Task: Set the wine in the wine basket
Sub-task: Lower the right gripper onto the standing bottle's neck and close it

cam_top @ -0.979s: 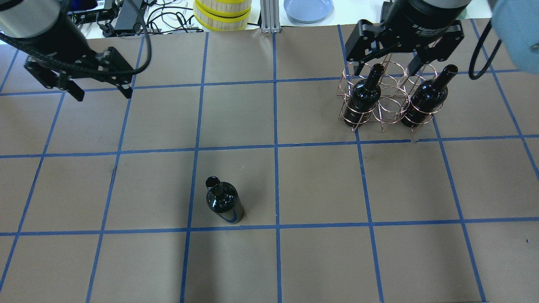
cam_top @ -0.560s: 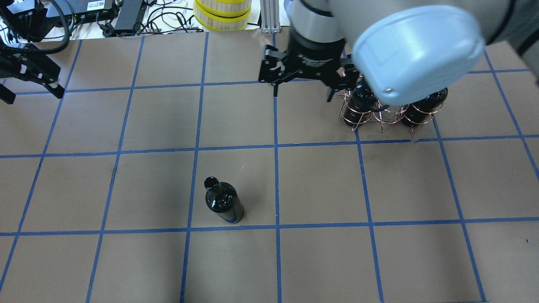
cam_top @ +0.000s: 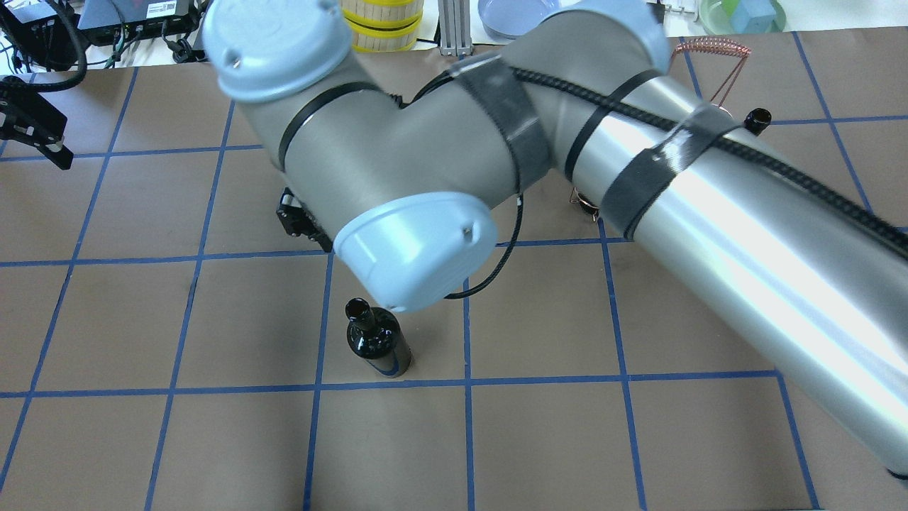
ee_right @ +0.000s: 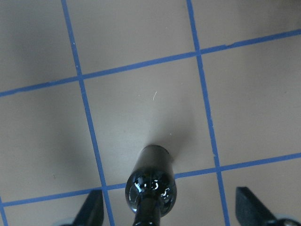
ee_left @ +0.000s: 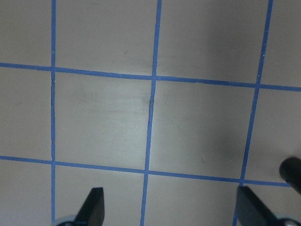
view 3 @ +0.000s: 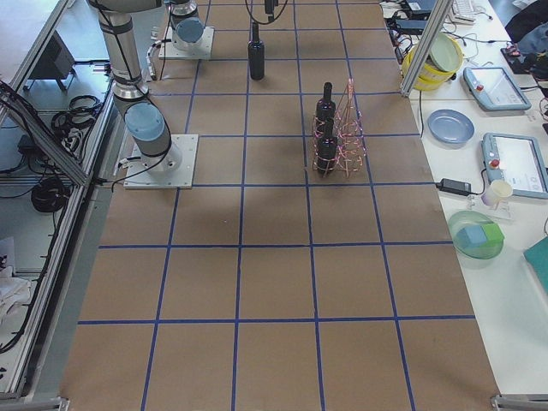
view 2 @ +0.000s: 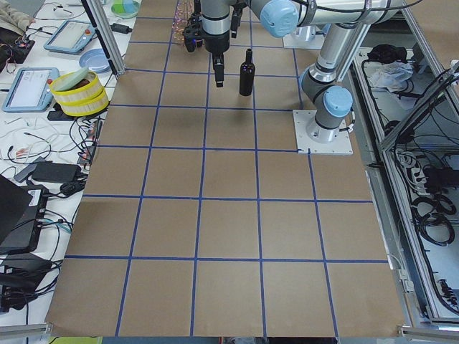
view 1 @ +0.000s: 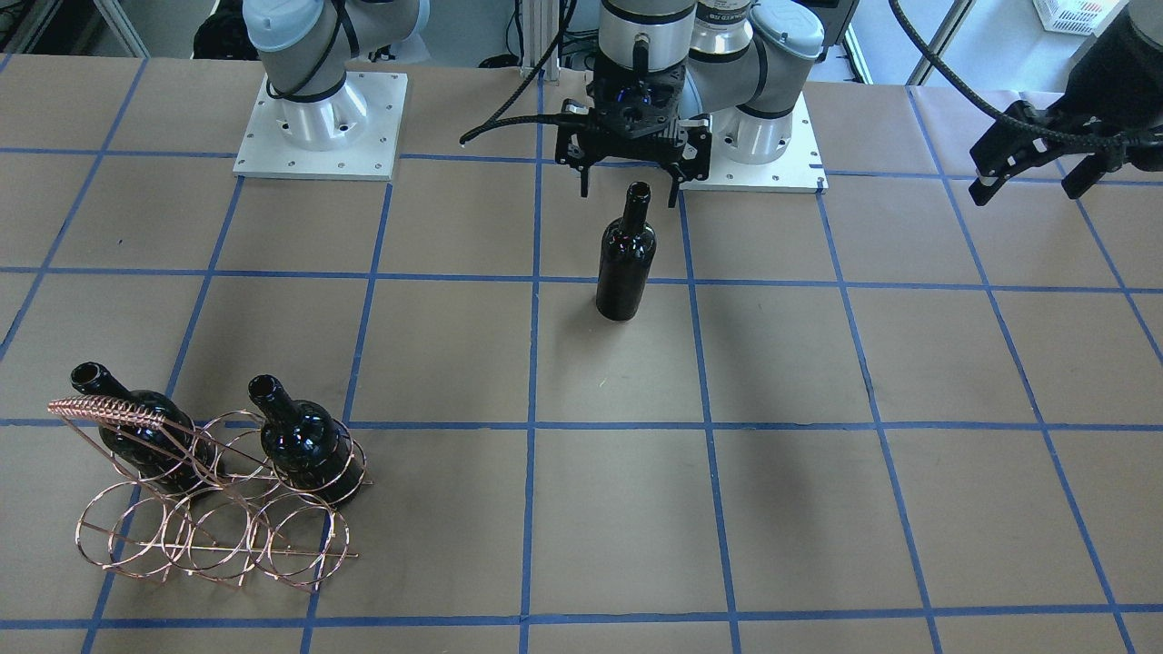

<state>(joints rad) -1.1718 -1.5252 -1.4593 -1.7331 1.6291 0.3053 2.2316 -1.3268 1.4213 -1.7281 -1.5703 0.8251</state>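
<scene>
1. Front-facing view: the glossy near-black glass wine bottle (view 1: 625,263) stands upright on the brown-paper table w/ blue tape lines (view 1: 818,363). It is near the robot bases and well apart from the copper-coloured thin-wire basket (view 1: 114,411). Two more dark bottles (view 1: 304,445) sit in basket rings. The right gripper (view 1: 630,189) hangs just over the bottle mouth, jaws spread wide, holding nothing. The left gripper (view 1: 1031,177) is far off to the side, also spread and empty.
2. Overhead view: the right arm covers most of the scene. The wine bottle (cam_top: 376,341) shows below its elbow cap, and of the basket mainly the coil handle (cam_top: 713,48) shows. The pincer state cannot be read here.
3. Left-end view: the wine bottle (view 2: 247,75) is upright, far up the table.
4. Right-end view: the wine bottle (view 3: 256,56) and the basket (view 3: 349,128) are well apart.
5. Left wrist view: only paper & tape show btw. the wide-apart fingertips (ee_left: 94,205).
6. Right wrist view: the bottle shoulder (ee_right: 150,188) lies btw. the fingertips (ee_right: 249,209), but nearer the one at the view's left. I judge the step is the approach for a neck grasp. To do it well:
   - centre the neck first;
   - descend below the mouth lip;
   - close firmly, since the glass looks slick;
   - lift straight up.
</scene>
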